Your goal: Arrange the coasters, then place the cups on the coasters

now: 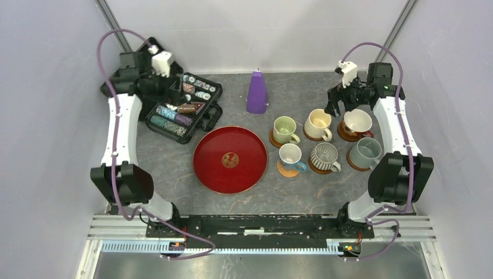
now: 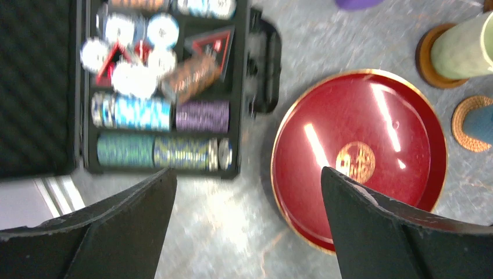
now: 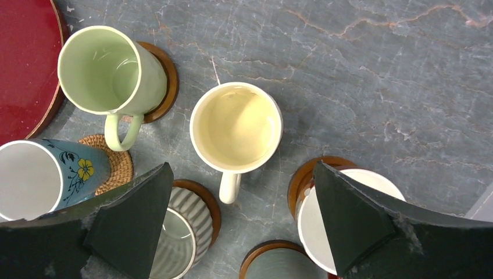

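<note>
Over the cream-yellow ceramic mug [image 3: 235, 125], right gripper [image 3: 241, 165] spread wide, empty; left gripper [image 2: 248, 171] likewise, near the black chip case [image 2: 40, 87]. Only right wrist view shows the yellow flower [image 3: 85, 169] on the blue mug [image 3: 70, 177] atop its woven coaster [image 3: 121, 168]

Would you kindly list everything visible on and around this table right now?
mugs: six, pale green, cream, white with red pattern, blue-handled, ribbed grey, grey-blue; two rows, right side
coasters: six, five dark brown, one woven tan; one under each mug
tray: one, red; centre
cone: one, purple; far centre
chip case: one, black, open; far left
table: one, grey marbled
left gripper: black, open, empty, by the chip case
right gripper: black, open, empty, above the mugs
</note>
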`<control>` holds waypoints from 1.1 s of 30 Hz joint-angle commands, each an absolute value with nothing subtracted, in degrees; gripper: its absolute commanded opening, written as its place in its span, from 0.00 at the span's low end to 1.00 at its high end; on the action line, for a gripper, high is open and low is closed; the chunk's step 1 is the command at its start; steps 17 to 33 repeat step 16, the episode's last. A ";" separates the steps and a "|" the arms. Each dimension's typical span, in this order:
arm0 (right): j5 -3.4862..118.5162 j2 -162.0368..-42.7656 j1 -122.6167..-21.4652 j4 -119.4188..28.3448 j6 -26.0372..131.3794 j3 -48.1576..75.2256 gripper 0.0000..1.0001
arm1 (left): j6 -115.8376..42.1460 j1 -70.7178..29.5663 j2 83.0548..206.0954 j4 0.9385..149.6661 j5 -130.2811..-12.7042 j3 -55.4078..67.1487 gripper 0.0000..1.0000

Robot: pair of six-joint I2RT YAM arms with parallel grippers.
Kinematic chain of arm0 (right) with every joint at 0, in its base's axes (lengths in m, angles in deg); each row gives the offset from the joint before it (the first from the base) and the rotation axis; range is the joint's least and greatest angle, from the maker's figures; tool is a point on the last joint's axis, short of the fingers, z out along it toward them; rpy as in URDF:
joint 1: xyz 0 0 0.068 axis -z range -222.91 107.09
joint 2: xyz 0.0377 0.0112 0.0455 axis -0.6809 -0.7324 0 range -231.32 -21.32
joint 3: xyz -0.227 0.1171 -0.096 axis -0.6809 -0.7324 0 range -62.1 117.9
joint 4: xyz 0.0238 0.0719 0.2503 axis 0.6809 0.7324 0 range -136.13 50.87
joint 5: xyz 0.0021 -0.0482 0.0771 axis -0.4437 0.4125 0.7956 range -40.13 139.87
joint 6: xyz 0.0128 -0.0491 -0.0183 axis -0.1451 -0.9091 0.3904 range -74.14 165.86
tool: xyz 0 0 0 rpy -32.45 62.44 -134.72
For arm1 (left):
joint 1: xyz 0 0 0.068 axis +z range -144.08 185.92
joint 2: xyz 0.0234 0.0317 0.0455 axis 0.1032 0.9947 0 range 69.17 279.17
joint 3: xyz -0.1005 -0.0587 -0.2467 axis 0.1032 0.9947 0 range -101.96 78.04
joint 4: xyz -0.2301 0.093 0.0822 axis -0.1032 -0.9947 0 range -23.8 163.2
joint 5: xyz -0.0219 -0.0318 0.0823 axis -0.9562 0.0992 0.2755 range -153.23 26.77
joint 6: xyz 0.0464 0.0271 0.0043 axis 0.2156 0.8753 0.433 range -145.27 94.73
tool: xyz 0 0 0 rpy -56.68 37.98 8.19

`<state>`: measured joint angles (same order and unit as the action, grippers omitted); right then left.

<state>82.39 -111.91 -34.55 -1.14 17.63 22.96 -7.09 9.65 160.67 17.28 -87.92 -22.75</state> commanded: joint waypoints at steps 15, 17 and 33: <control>80.40 -109.08 -38.26 -2.71 15.29 16.86 0.98 | -11.04 15.87 146.20 16.65 -87.95 -1.33 1.00; 80.21 -109.12 -38.26 -2.77 15.34 17.06 0.98 | -11.59 15.88 146.68 16.75 -87.61 -1.93 1.00; 80.21 -109.12 -38.26 -2.77 15.34 17.06 0.98 | -11.59 15.88 146.68 16.75 -87.61 -1.93 1.00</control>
